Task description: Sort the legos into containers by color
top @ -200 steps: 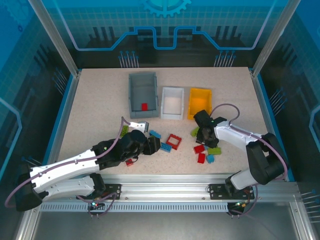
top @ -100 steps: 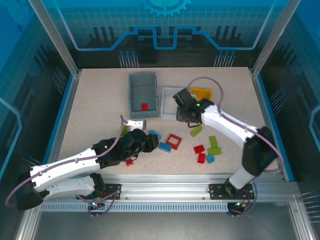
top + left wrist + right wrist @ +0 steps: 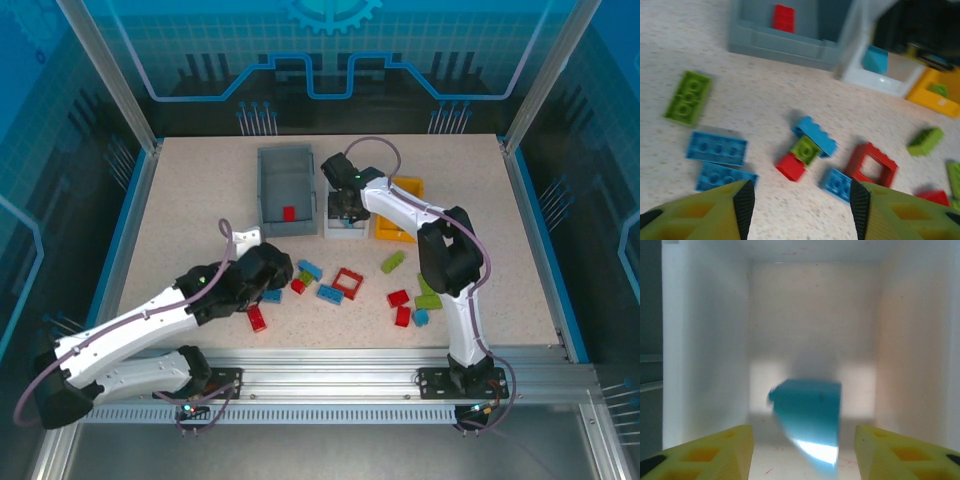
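Note:
My right gripper (image 3: 343, 207) hangs open over the white container (image 3: 345, 232). In the right wrist view a blurred blue lego (image 3: 807, 412) sits loose between the spread fingers (image 3: 715, 452) of the right gripper (image 3: 804, 452), touching neither. My left gripper (image 3: 279, 277) is open with nothing in it above loose legos. Ahead of the left gripper (image 3: 800, 210) lie a small red brick (image 3: 790, 167), a green one (image 3: 806, 149), a blue one (image 3: 815, 135) and the red square frame (image 3: 872, 164). The grey container (image 3: 287, 190) holds a red brick (image 3: 288, 212). The yellow container (image 3: 400, 208) holds a green piece (image 3: 940, 89).
More legos lie right of centre: green (image 3: 393, 262), green (image 3: 428, 295), red (image 3: 398, 298), red (image 3: 403, 316), blue (image 3: 420, 317). A red brick (image 3: 257, 318) lies beside the left arm. Blue plates (image 3: 717, 148) and a green brick (image 3: 688, 96) lie to the left gripper's left.
My right arm swung from the right-hand pile up to the white container and its jaws opened, letting go of a blue lego. The left gripper drew back slightly to the left.

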Controlling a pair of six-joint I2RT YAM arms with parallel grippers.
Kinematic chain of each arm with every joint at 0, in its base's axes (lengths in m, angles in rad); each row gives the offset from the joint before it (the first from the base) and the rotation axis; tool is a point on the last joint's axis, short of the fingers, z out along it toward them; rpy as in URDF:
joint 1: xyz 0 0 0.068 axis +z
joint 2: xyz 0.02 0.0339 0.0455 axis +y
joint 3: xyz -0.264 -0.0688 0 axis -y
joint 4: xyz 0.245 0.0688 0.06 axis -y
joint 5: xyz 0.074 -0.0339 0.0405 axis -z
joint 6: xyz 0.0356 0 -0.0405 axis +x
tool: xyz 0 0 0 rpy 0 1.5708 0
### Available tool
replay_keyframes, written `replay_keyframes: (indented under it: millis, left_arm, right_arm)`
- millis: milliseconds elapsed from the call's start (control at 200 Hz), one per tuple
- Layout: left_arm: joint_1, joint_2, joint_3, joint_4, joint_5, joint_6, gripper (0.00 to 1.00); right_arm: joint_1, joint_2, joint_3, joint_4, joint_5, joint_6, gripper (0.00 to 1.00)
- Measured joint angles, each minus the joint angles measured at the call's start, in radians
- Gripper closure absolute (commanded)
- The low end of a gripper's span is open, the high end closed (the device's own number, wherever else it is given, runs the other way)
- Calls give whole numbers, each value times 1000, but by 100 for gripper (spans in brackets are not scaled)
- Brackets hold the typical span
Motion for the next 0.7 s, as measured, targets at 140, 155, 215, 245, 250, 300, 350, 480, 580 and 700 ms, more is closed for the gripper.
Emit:
replay_keyframes:
  millis: [140, 155, 215, 245, 250, 300, 350, 480, 580, 700]
  left_arm:
    - [132, 4, 0, -50, 68, 19, 43]
    - [140, 5, 0, -53, 74, 21, 43]
    - [164, 8, 0, -64, 98, 31, 41]
    - [174, 11, 0, -70, 108, 33, 41]
    - [175, 12, 0, -71, 109, 34, 41]
    - [192, 20, 0, -80, 130, 34, 40]
    - [210, 27, -3, -91, 153, 31, 40]
    - [228, 29, -67, -95, 214, -2, 41]
    - [228, 35, -162, -93, 281, -31, 40]
    - [224, 68, -247, -93, 345, -62, 39]
  right_arm:
    - [6, -5, 2, -4, -6, 2, 37]
    - [8, -7, 2, -5, -6, 2, 38]
    - [14, -22, -1, -10, -5, 2, 40]
    - [18, -36, -5, -11, -5, 5, 40]
    - [18, -38, -6, -11, -5, 5, 40]
    - [27, -73, -24, -9, -2, 9, 40]
    - [40, -130, -58, -1, 11, 10, 40]
    - [104, -339, -212, 62, 35, -5, 38]
    - [188, -532, -406, 190, -22, -61, 33]
    - [292, -706, -643, 352, -176, -155, 27]
